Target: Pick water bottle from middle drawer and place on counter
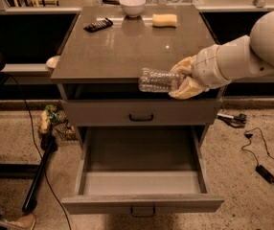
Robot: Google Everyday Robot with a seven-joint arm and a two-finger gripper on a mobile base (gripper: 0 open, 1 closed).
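My gripper (182,79) is shut on the water bottle (158,80), a clear ribbed plastic bottle held lying sideways with its base pointing left. It hangs in the air at the front edge of the counter (127,47), level with the slab's thick edge. The white arm comes in from the upper right. Below, the middle drawer (142,176) is pulled wide open, and its plain grey inside is bare.
On the counter's far side lie a white bowl (132,5), a yellow sponge (165,20) and a dark remote (98,25). A shut drawer (142,113) sits above the open one. Cables and a charger (266,172) lie on the floor at right; a black pole (39,176) at left.
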